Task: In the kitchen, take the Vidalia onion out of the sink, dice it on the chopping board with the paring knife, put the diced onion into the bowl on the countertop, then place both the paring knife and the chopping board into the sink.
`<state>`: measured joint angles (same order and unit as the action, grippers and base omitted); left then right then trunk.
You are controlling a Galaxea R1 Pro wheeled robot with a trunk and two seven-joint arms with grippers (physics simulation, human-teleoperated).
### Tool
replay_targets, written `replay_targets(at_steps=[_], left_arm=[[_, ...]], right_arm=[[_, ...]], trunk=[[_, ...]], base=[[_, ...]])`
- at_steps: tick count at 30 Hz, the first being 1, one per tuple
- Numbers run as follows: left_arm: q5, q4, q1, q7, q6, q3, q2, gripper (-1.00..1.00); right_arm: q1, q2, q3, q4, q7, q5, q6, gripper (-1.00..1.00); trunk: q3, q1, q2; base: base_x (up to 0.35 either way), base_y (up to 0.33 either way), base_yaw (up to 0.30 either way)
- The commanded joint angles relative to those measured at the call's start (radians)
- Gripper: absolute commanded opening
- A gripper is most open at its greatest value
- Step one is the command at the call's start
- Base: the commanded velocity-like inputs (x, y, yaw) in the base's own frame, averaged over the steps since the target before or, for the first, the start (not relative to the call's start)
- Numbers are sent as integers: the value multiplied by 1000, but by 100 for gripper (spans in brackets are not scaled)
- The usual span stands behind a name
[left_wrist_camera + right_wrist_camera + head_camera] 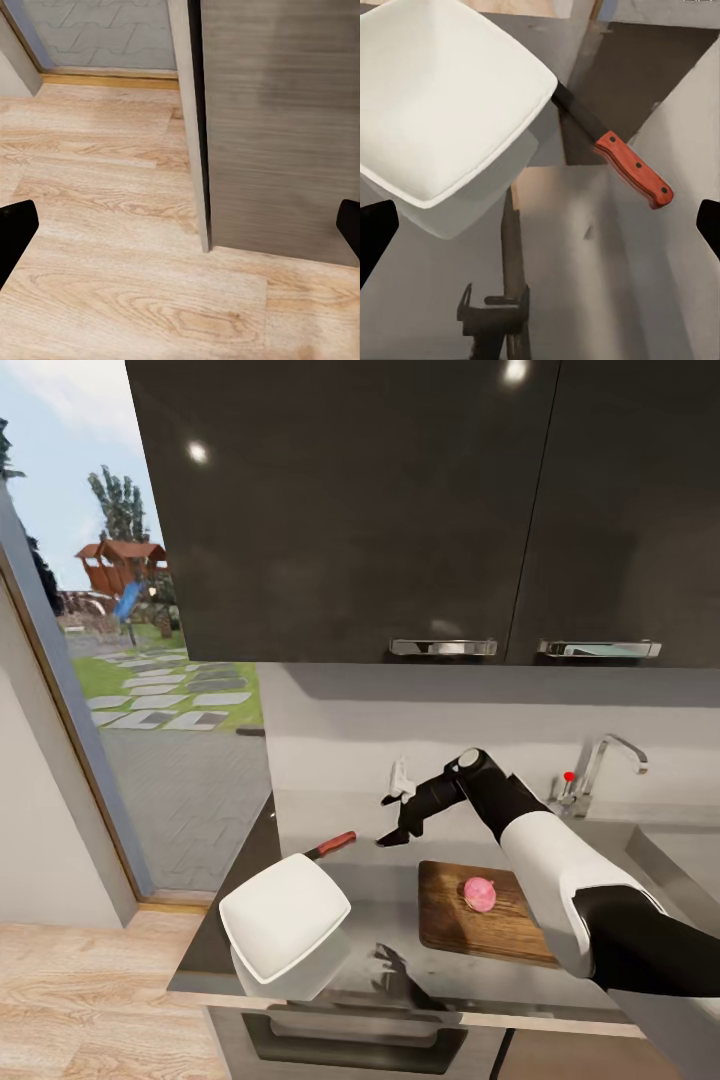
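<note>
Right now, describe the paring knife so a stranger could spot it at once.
Start at the grey countertop under the dark wall cabinets. Left of the chopping board sits a white bowl; the paring knife lies at its far corner, blade tucked under the rim. Its reddish handle is the only red thing right by the bowl.

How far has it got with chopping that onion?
Done: the onion is out of the sink and lies whole on the chopping board. In hand: the right gripper hangs open above the countertop, near the paring knife, whose blade tip lies under the bowl. Left: grasping the knife, dicing, filling the bowl, then putting knife and board into the sink.
</note>
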<state>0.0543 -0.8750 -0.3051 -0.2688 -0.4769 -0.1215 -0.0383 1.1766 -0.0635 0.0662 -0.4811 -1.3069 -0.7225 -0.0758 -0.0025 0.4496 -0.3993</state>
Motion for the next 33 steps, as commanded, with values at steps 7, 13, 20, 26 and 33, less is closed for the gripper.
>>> replay_targets(at_steps=[7, 13, 20, 26, 33], left_arm=[[6, 1, 0, -7, -2, -6, -2, 100], [6, 1, 0, -7, -2, -7, -2, 100], [5, 0, 0, -7, -3, -7, -2, 100], [5, -1, 0, -7, -3, -7, -2, 100], [5, -1, 0, -7, -3, -7, -2, 100]], right_arm=[[0, -1, 3, 7, -8, -8, 8, 100], [0, 2, 50, 12, -8, -8, 27, 100], [0, -1, 60, 16, -8, -8, 49, 100], [0, -4, 62, 25, -7, -8, 52, 100], [0, -3, 63, 36, -6, -8, 54, 100]], trunk=[[0, 0, -1], [0, 0, -1], [0, 0, -1], [0, 0, -1], [0, 0, -1]], base=[[71, 48, 0], [183, 157, 0], [209, 180, 0], [206, 182, 0], [134, 135, 0]])
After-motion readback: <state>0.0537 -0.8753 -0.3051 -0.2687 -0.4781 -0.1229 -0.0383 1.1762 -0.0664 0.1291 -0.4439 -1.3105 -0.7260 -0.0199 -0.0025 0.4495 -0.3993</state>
